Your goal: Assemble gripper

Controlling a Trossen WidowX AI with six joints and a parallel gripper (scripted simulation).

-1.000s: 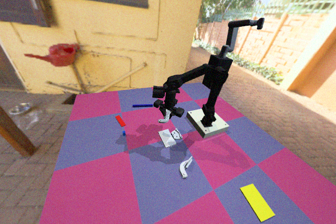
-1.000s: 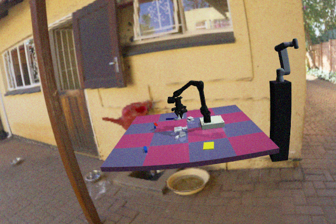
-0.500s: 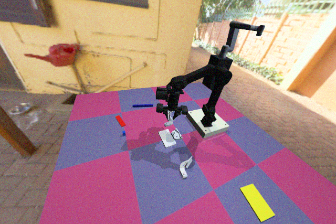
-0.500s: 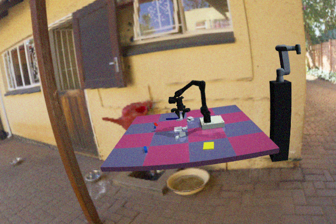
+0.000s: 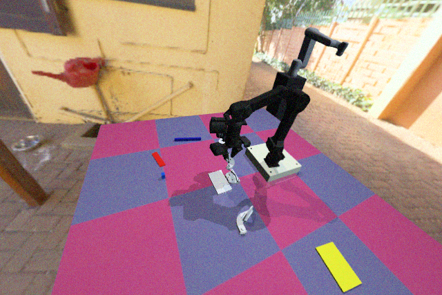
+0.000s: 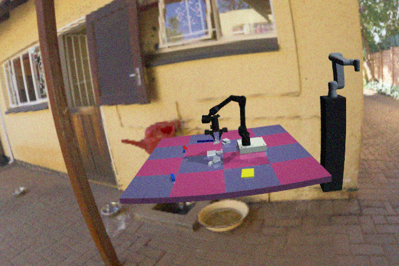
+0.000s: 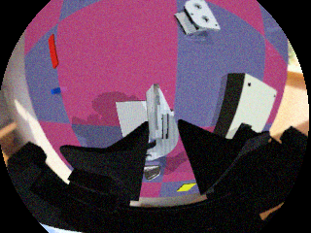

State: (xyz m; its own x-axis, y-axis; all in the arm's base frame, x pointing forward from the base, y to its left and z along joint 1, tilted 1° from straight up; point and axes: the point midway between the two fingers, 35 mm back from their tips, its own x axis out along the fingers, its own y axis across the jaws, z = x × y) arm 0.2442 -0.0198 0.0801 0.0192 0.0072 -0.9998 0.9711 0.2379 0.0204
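Observation:
My gripper [image 5: 228, 156] [image 6: 216, 134] [image 7: 163, 123] is shut on a white jaw [image 5: 230, 163] [image 7: 155, 109], which points down between the fingertips above the table. The gripper base lies below it, with a flat white plate [image 5: 217, 180] [image 6: 211, 153] [image 7: 128, 116] and a pin section [image 5: 232, 177] beside it. The held jaw hides most of the pin section in the wrist view. The other jaw [image 5: 241, 222] [image 6: 215, 159] [image 7: 152, 172] lies apart on the table. The housing plate [image 6: 225, 141] [image 7: 203, 16], with two round holes, lies tilted farther back; the gripper mostly hides it in the top view.
The arm's pale mounting block [image 5: 289, 169] [image 6: 254, 149] [image 7: 253, 103] stands on the right. A blue bar [image 5: 187, 139] lies at the back. A red strip [image 5: 158, 159] [image 7: 53, 51] and a small blue block [image 5: 163, 175] [image 7: 55, 90] lie left. A yellow plate [image 5: 338, 267] [image 6: 247, 172] [image 7: 187, 186] lies near the front.

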